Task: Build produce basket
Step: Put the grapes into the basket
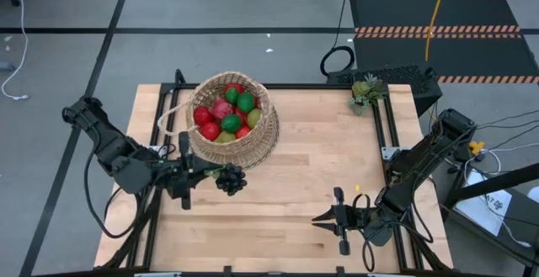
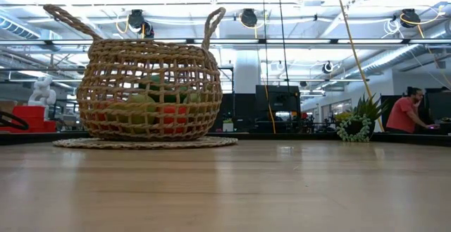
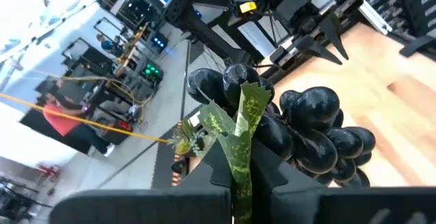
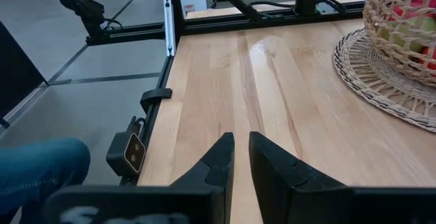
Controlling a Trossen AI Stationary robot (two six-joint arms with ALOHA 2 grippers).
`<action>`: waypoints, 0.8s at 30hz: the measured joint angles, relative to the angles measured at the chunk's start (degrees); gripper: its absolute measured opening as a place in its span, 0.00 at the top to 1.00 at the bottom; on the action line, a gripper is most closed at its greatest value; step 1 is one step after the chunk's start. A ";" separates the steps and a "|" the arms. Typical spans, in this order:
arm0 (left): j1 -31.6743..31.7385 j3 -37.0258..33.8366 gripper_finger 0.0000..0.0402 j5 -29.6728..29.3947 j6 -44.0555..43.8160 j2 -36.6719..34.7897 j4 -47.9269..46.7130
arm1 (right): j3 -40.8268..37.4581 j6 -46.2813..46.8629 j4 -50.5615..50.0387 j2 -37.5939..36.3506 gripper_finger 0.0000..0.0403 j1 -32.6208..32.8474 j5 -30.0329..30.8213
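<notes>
The round wicker basket point(image 1: 229, 117) stands on a woven mat point(image 2: 144, 143) at the far left of the table. It holds the produce point(image 1: 226, 113): red, green and yellow-green toy fruits. My left gripper point(image 1: 202, 174) hovers just in front of the basket, shut on a dark grape bunch point(image 1: 232, 178) with a green leaf. The bunch shows in the middle and right of the left wrist view point(image 3: 306, 129). My right gripper point(image 1: 322, 220) waits near the table's front right, shut and holding nothing point(image 4: 238, 142). My left gripper pinches the green leaf point(image 3: 245, 115) at the top of the grape bunch between its two fingers point(image 3: 211, 169). The fingers reach nearly level from the table's left. The grapes bulge out beyond the fingertips. No part of the bunch shows on the table in the low view.
A small green potted plant point(image 1: 366, 92) stands at the table's far right corner. Bare wood stretches between the basket and my right gripper. A person in a red top point(image 2: 405, 116) is in the room behind the table.
</notes>
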 joint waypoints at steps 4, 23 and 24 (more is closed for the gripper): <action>0.07 0.00 0.98 -0.32 -5.95 0.00 0.13 | 0.00 -0.03 0.71 0.02 0.90 0.00 0.00; 1.96 0.00 0.98 -1.45 -38.59 -0.04 1.96 | 0.00 -0.26 1.22 0.02 0.90 0.02 0.00; 2.28 0.00 0.98 -1.44 -40.38 -0.04 1.96 | 0.00 -0.26 1.22 0.02 0.90 0.02 -0.02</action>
